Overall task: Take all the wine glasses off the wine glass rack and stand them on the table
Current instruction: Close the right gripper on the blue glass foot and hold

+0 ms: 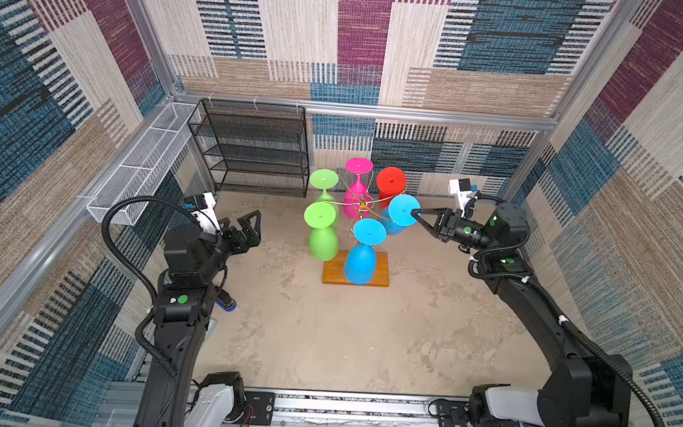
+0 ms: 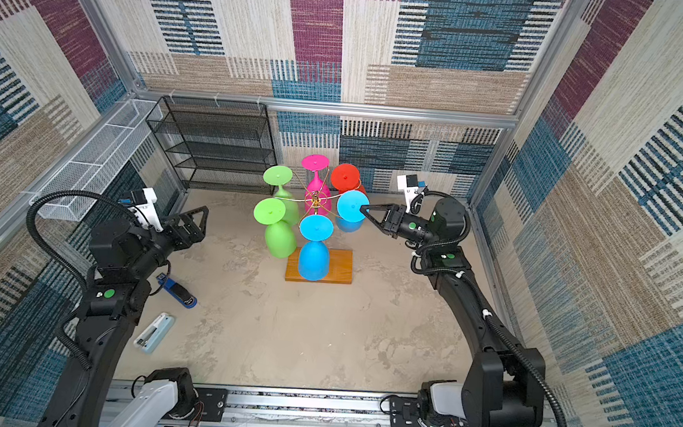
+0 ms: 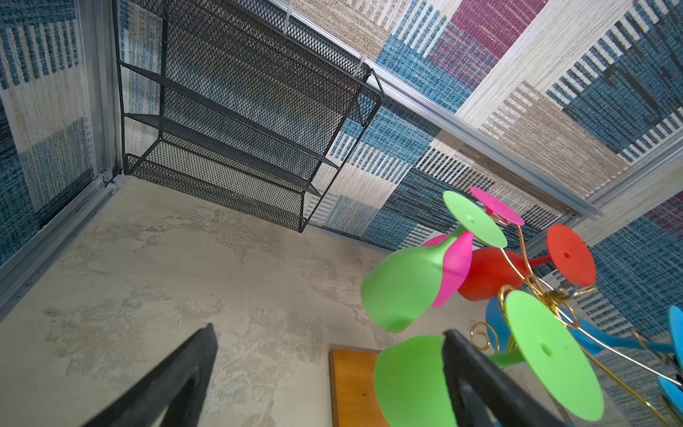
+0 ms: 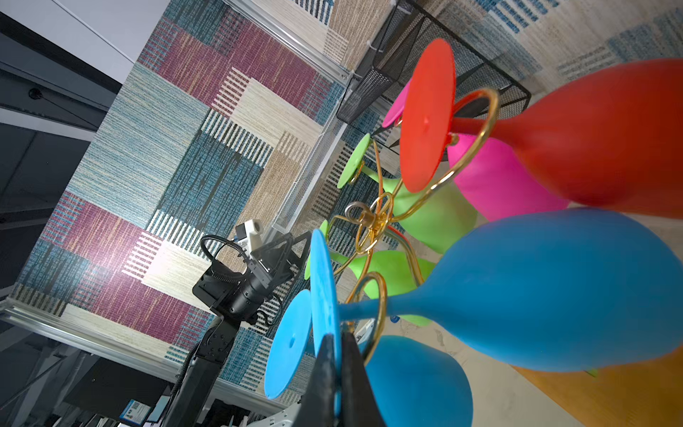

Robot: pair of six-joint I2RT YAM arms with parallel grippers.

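1. Right wrist view: the right claw (image 4: 335, 339) is pressed together on the flat round foot of a sky-blue plastic wine glass (image 4: 554, 288), pinching the disc by its rim.
2. This glass hangs bowl-down, with its stem inside a scroll-curled arm of the thin gold wire wine glass rack (image 1: 360, 202). It is on the side of the rack nearest the right arm.
3. In both top views the left claw (image 1: 252, 229) is spread and holds nothing, well apart from the rack.
4. Six coloured glasses hang on the rack: two green, one pink, one red and two blue. None stands on the mottled beige surface (image 1: 321, 338).
5. Judgement: the grasp is made. Drawing the stem out of the curl and carrying the glass clear of the rack are not yet done.
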